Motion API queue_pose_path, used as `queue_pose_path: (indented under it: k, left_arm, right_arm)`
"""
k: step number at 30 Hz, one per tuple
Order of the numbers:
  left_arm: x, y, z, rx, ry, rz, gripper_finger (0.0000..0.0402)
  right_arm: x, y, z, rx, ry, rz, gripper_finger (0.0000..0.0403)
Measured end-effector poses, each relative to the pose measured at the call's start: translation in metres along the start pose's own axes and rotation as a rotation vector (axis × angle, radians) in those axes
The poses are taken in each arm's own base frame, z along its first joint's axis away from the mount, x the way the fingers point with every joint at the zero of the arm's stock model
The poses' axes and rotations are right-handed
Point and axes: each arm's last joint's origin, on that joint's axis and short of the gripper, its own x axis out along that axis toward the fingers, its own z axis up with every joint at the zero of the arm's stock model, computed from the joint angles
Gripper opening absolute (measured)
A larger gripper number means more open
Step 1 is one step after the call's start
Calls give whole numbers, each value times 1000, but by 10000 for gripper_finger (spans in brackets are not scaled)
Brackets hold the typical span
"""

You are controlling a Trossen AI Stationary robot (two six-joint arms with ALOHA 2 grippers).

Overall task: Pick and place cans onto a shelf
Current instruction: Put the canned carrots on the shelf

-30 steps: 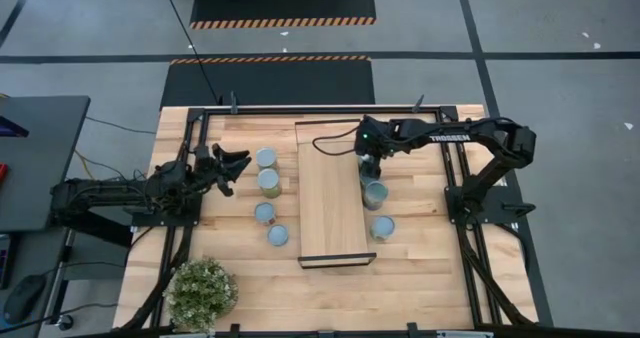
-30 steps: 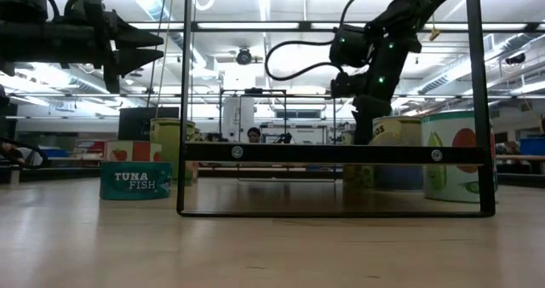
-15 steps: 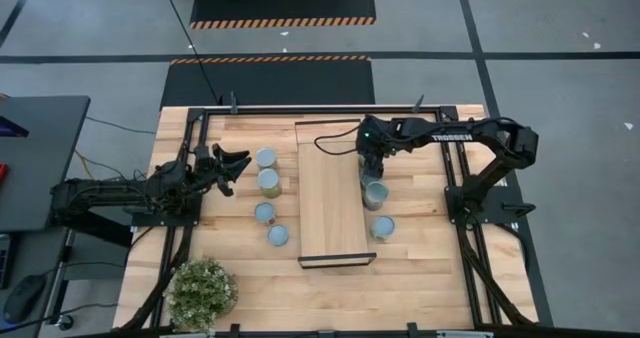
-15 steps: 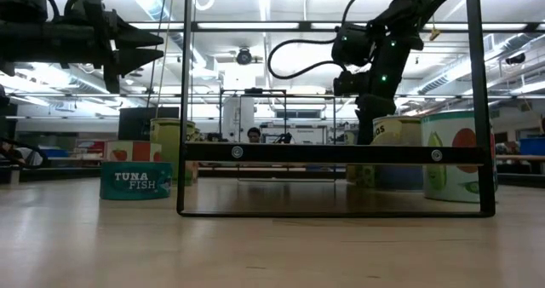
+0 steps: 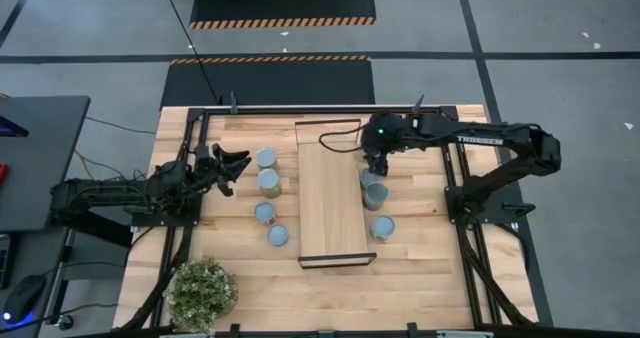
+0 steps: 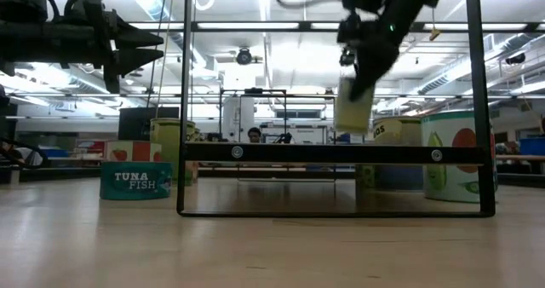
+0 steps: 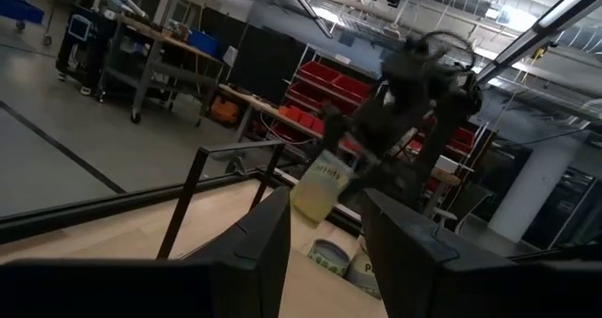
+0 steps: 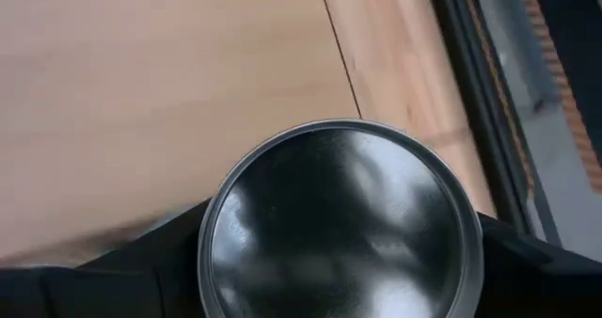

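Cans are split by the shelf (image 5: 333, 191), which lies lengthwise down the middle of the table (image 5: 420, 283): four cans (image 5: 267, 183) stand in a loose row along its left long side, and three more (image 5: 375, 196) stand just beside its right long side. One can (image 6: 352, 105) is off the table, clamped between the fingers of the right gripper (image 5: 374, 163) and hanging tilted above the shelf's right edge, toward the table's far end; the right wrist view shows its round silvery top (image 8: 340, 226) filling the space between the dark fingers, with bare shelf wood beneath. From the low view the shelf's black end frame (image 6: 332, 153) crosses in front of the standing cans, and a teal tuna tin (image 6: 135, 181) sits to its left. The left gripper (image 5: 236, 167) hovers near the table's left edge, jaws partly apart and holding nothing. A bushy green plant (image 5: 202, 291) occupies the near left corner, well apart from the cans. Whether a ninth can stands anywhere cannot be made out, possibly hidden under the right arm
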Motion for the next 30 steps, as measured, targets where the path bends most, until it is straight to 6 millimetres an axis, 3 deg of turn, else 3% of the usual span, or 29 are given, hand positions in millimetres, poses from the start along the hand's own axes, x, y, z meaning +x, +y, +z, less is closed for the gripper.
queue_pose_path:
  k: [5,11,19,30]
  left_arm:
    - [0,0,0,0,-2,4,139]
    - [0,0,0,8,-8,15,139]
    - [0,1,1,11,-17,37,139]
    - [0,1,1,9,-20,38,139]
  right_arm:
    - [-9,11,27,-40,-58,70,328]
    - [18,21,40,-112,8,109,328]
    - [52,8,38,-112,94,99,328]
    - [60,-6,34,-77,106,133,331]
